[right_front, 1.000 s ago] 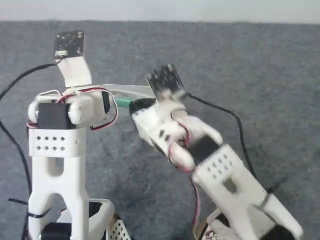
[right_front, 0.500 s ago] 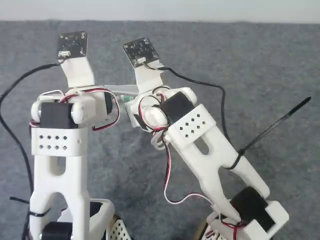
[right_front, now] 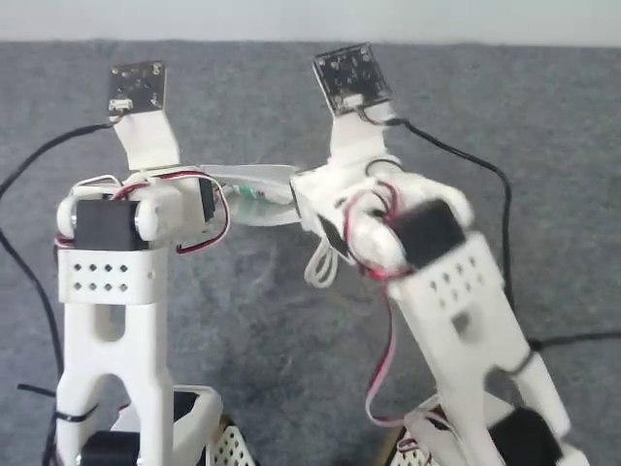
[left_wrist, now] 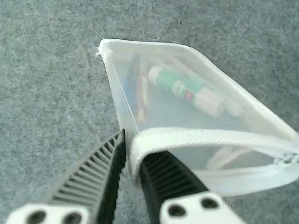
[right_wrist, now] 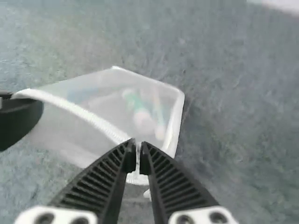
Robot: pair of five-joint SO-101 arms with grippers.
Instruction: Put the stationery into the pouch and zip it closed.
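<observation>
The left gripper (left_wrist: 131,156) clamps one end of the pouch (left_wrist: 159,116), whose zip (right_wrist: 79,117) runs lengthwise to the right gripper (right_wrist: 137,150), pinched shut on it.

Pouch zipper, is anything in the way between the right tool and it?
Nothing visible stands between them. The right tool is closed on the zipper end of the pouch, and the left tool pinches its other end. The stationery lies inside.
</observation>
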